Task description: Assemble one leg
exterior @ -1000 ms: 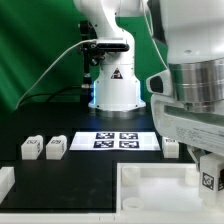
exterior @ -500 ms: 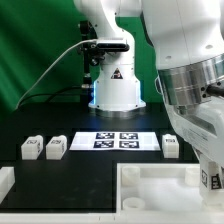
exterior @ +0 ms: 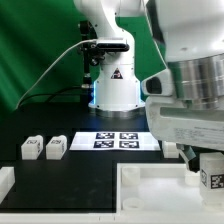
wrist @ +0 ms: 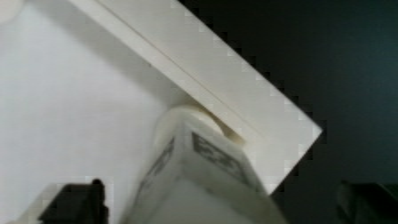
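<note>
**Leg stands at the tray's corner, fingers spread around it**

The white arm (exterior: 195,80) fills the exterior view's right, reaching down over the black table (exterior: 40,125). Under it lies the large white rimmed tray (exterior: 150,168), closest to the camera. Behind the tray, the marker board (exterior: 115,140) lies flat.

The gripper (exterior: 210,182) is low over the tray. In the wrist view its dark fingers (wrist: 75,202) stand apart, with a gap on each side of the leg (wrist: 205,165). The leg sits at the tray's corner, tag showing.

On the exterior view's left, a second leg (exterior: 30,148) and a third leg (exterior: 55,147) rest just beside each other.
</note>
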{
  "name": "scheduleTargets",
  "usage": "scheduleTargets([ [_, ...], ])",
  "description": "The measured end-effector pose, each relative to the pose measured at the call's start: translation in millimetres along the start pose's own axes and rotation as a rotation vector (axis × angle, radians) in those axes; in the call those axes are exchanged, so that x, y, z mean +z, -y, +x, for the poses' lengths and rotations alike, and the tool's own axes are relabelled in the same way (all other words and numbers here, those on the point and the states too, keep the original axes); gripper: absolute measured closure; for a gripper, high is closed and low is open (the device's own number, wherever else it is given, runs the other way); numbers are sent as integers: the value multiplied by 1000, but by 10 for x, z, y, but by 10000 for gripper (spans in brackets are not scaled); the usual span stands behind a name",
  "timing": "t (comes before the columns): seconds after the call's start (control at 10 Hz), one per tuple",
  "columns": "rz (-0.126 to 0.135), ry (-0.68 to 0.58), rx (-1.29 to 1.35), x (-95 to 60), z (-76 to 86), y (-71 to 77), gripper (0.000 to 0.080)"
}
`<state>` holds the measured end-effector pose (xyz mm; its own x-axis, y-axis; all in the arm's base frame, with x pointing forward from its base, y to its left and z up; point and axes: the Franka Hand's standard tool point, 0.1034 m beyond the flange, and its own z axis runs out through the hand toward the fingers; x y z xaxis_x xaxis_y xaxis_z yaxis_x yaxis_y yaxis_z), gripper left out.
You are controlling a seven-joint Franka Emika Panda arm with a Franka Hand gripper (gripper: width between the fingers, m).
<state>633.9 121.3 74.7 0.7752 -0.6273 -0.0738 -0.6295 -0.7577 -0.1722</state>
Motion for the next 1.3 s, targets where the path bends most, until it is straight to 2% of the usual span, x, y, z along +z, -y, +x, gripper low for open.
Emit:
scheduleTargets([
  [0.2,-10,-5,-228,0,15,-17,151],
  [0.4,-52,-21,-589,-14,34,-25,151],
  [0.5,-54,-21,-681,-21,46,-24,151],
  [0.6,-55,-18,-761,-17,54,-35,273],
  [0.7,-54,-19,-732,-15,52,-34,410],
  [0.8,-53,-19,-726,-15,53,-35,410],
  [0.9,-53,-20,-680,-16,56,-38,509],
  [1.1,-49,-28,-473,-3,68,-44,509],
  [1.3,-46,-48,-100,0,104,-60,509],
])
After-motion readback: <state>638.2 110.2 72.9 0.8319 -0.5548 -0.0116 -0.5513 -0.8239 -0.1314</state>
